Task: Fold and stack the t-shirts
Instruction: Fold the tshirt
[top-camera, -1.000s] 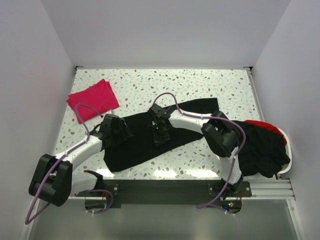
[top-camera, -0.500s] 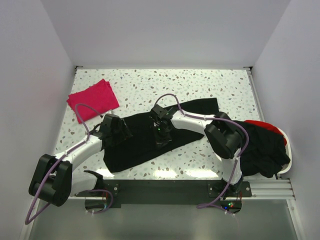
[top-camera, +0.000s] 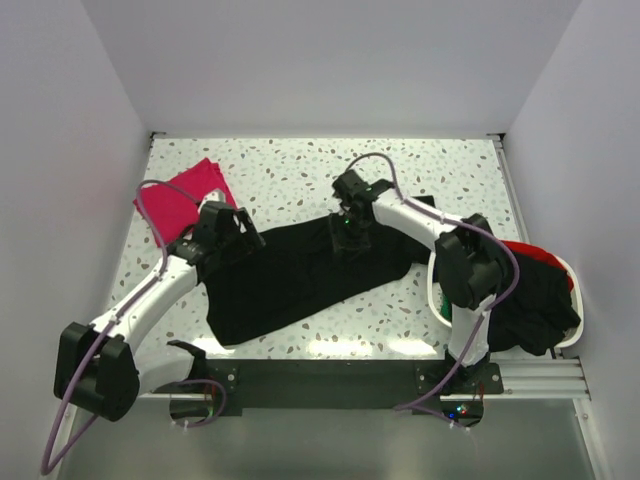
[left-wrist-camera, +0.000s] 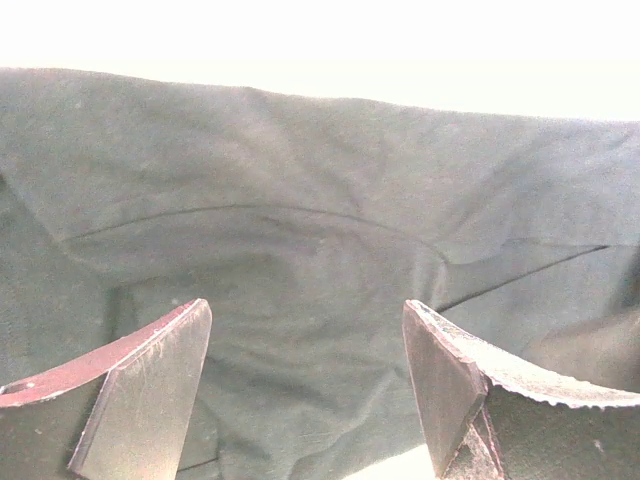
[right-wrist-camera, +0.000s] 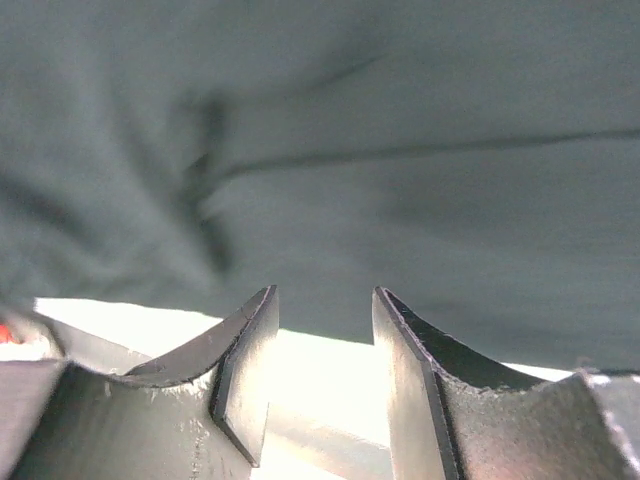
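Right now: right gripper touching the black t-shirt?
Cannot tell. Right wrist view shows the right gripper open with nothing between its fingers, the black t-shirt just beyond the tips; neither contact nor a gap is plain.

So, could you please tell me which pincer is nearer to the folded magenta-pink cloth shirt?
Left. The left pincer is just beside the folded magenta-pink cloth shirt; the right pincer is farther away, over the large black cloth shirt.

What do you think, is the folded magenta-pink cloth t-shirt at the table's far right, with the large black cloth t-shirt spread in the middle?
No: the folded magenta-pink cloth t-shirt lies at the far left, as the top external view shows. The large black cloth t-shirt is indeed spread in the middle.
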